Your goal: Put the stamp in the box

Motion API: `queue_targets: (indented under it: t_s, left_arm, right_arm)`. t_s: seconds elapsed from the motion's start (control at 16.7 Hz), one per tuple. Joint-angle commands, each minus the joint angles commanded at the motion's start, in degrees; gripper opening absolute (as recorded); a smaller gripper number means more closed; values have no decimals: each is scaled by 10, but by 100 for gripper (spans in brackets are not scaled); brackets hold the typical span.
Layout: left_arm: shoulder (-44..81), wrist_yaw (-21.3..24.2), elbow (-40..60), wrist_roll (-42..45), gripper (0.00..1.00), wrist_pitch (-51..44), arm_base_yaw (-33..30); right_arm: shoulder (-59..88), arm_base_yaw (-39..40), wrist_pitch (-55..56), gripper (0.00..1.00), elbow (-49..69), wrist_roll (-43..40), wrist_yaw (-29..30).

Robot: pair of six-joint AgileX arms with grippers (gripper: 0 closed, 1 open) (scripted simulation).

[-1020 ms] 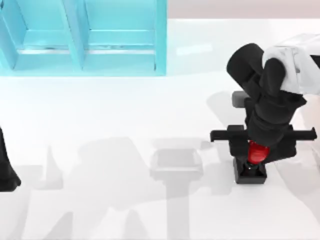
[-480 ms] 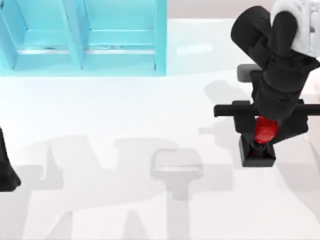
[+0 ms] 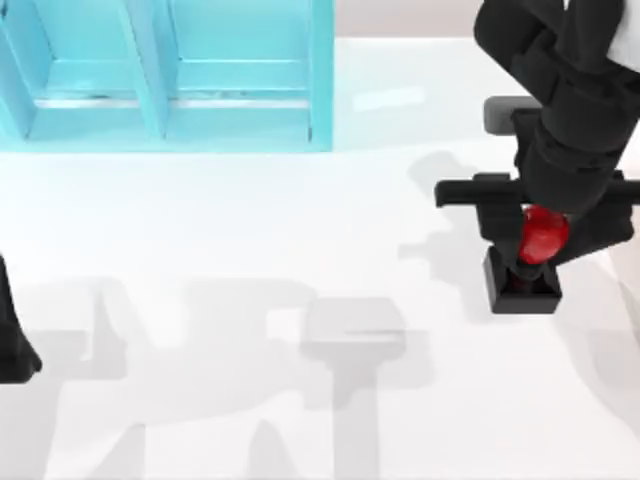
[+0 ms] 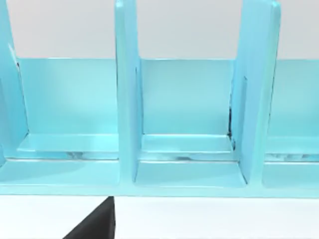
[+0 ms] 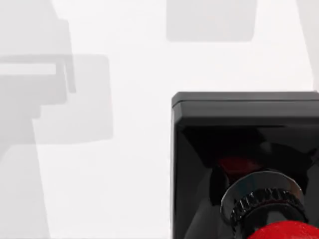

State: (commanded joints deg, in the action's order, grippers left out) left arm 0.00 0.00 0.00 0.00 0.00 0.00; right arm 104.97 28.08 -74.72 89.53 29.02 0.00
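The stamp, a black square base under a glossy red knob, hangs at the right side of the table in the top view. My right gripper is shut on the knob from above and holds the stamp off the white surface. The right wrist view looks down on the stamp close up, with the red knob at the frame's edge. The box is a cyan case with upright dividers at the back left, well away from the stamp. My left arm is parked at the table's left edge.
The left wrist view faces the box and its open compartments between cyan dividers. White table stretches between the box and the stamp, crossed by grey shadows of the arms.
My right gripper has carried the stamp toward the back and slightly to the right, lifting it. The left arm has not moved.
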Motion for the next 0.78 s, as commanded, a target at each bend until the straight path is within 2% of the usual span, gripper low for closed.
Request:
queue_targets:
  t_s: [0.18, 0.3, 0.78]
  left_arm:
    - [0, 0, 0, 0, 100, 0, 0]
    - [0, 0, 0, 0, 100, 0, 0]
    - [0, 0, 0, 0, 100, 0, 0]
  right_arm:
    - [7, -36, -12, 0, 18, -36, 0]
    - [12, -90, -25, 0, 36, -88, -1]
    - [29, -433, -92, 0, 100, -432, 3]
